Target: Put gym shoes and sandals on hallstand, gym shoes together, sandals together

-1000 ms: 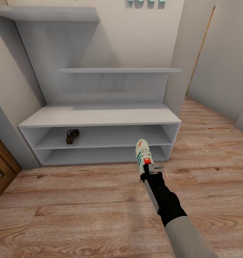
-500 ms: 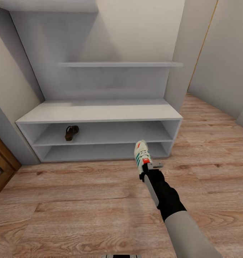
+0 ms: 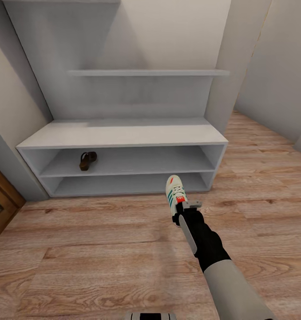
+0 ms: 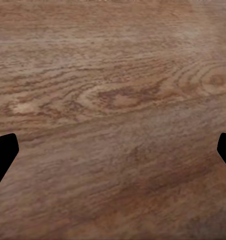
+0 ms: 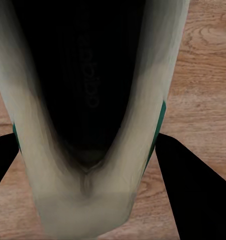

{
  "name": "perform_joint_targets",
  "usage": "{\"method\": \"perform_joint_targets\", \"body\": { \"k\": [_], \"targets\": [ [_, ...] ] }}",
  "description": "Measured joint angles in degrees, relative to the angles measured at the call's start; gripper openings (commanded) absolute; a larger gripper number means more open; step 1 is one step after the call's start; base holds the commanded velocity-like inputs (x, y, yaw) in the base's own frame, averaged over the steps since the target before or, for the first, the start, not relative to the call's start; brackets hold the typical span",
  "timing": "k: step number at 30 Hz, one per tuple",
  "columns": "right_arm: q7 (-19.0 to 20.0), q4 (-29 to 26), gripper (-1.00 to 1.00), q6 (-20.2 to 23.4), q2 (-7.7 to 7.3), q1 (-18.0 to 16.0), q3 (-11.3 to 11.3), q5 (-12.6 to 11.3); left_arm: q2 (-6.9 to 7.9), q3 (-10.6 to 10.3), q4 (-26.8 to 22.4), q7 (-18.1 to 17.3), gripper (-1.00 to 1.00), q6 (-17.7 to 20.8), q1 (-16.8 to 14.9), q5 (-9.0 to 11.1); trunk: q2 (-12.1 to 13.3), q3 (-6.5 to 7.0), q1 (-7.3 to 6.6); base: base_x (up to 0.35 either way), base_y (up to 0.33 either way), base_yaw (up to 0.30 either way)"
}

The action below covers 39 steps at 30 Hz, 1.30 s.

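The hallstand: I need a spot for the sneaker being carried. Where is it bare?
The hallstand top is bare. The upper shelf row holds one sandal near its left end, bare to the right. The lower row looks bare. The right gripper holds the gym shoe before the right end.

I count: gym shoe (image 3: 176,192) ×1, sandal (image 3: 87,160) ×1, hallstand (image 3: 124,133) ×1 with 2 open shelf rows, wall shelf (image 3: 148,72) ×1 fully in frame, robot arm (image 3: 221,271) ×1 in head view
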Motion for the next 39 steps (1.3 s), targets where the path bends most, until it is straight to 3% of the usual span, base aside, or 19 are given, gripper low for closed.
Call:
{"method": "perform_joint_targets", "body": {
  "k": [8, 26, 39],
  "targets": [
    [0.0, 0.06, -1.0, 0.04, 0.0, -0.02, -0.02, 0.0, -0.02, 0.18, 0.06, 0.01, 1.0, 0.08, 0.0, 0.0, 0.0, 0.0, -0.01, 0.036, 0.001, 0.0],
    [0.0, 0.18, -1.0, -0.01, 0.0, -0.01, 0.0, 0.0, -0.03, 0.12, 0.04, 0.01, 1.0, 0.0, 0.0, -0.01, 0.0, 0.0, -0.03, 0.278, 0.159, 0.0],
    [-0.05, -0.45, -1.0, 0.24, 0.0, 0.01, -0.26, -0.06, -0.03, -0.25, 0.62, 0.01, 1.0, -0.01, 0.0, 0.0, -0.02, -0.44, 0.06, 0.0, 0.0, 0.0]
  ]
}}
